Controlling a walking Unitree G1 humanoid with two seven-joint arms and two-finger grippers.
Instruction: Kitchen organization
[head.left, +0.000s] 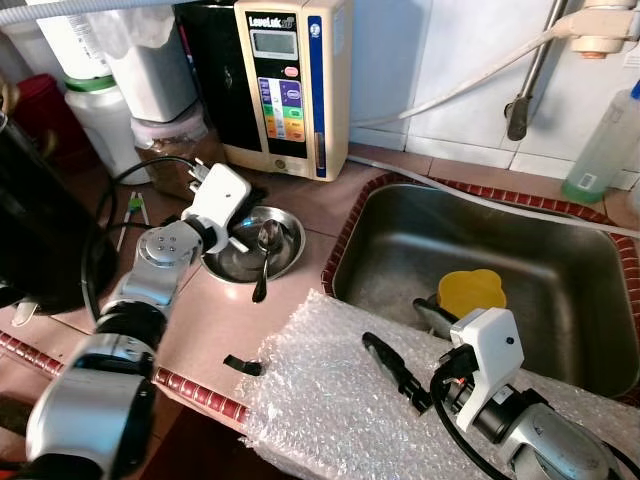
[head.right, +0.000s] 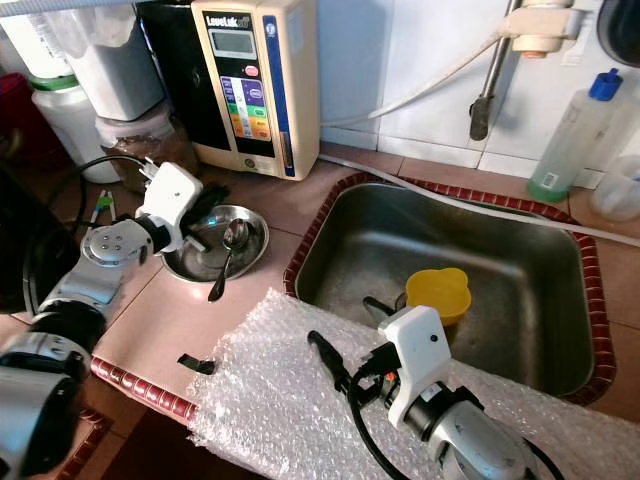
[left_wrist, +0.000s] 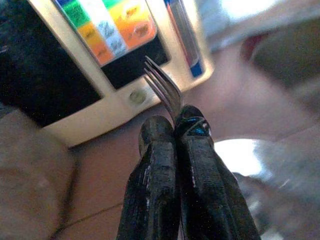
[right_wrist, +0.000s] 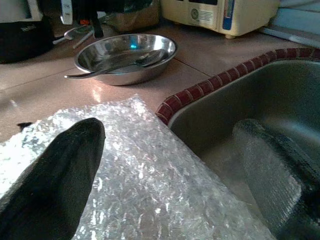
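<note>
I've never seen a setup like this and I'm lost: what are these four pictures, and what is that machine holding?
A humanoid robot is working at a kitchen counter. The two wide pictures come from cameras in its head, looking down. The two close-ups come from cameras on its wrists, looking along its black fingers. The left gripper is shut on a fork, near a steel bowl with a spoon in it. The right gripper is open over a sheet of bubble wrap at the sink's edge. A yellow cup sits in the sink, and a cream appliance stands behind.
</note>
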